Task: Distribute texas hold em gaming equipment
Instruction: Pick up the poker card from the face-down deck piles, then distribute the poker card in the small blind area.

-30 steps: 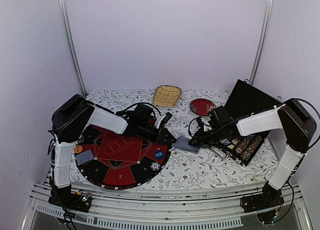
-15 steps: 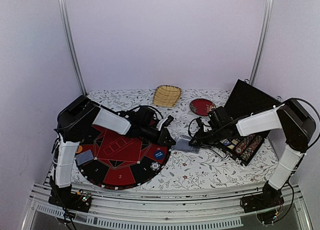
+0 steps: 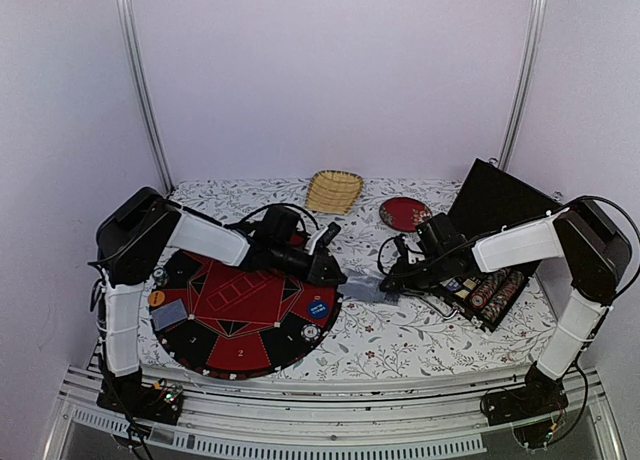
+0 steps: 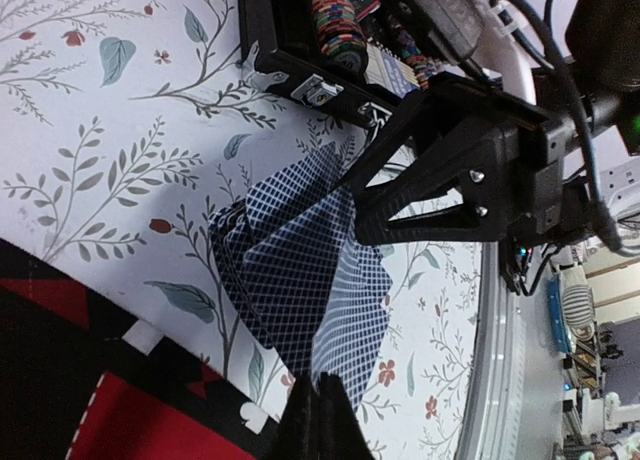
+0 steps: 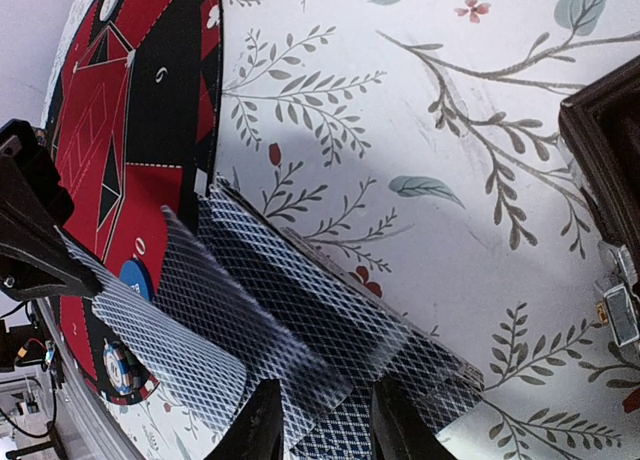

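Flowered counter (image 3: 400, 345), a deal in hand — the deck of cards (image 3: 368, 288) lies between two claws, just off the rim of the round felt mat (image 3: 240, 315).

The deck rests on the cloth with its blue-grey backs up, slightly fanned. The right claw (image 5: 325, 410) straddles one end and rests on it with fingers parted, apparently to pin the stack so it cannot slide. The left claw (image 4: 318, 410) is pinched tight on the far corner of the top card (image 5: 170, 310), which tilts up off the rest — a hold that looks meant to peel away one card alone. On the mat just beside them lie a blue button (image 3: 318, 307) and a striped chip (image 3: 311, 331). Farther left on the mat are an orange chip (image 3: 157, 298) and a single face-down card (image 3: 168, 315). The open chip case (image 3: 490, 295) sits behind the right claw.
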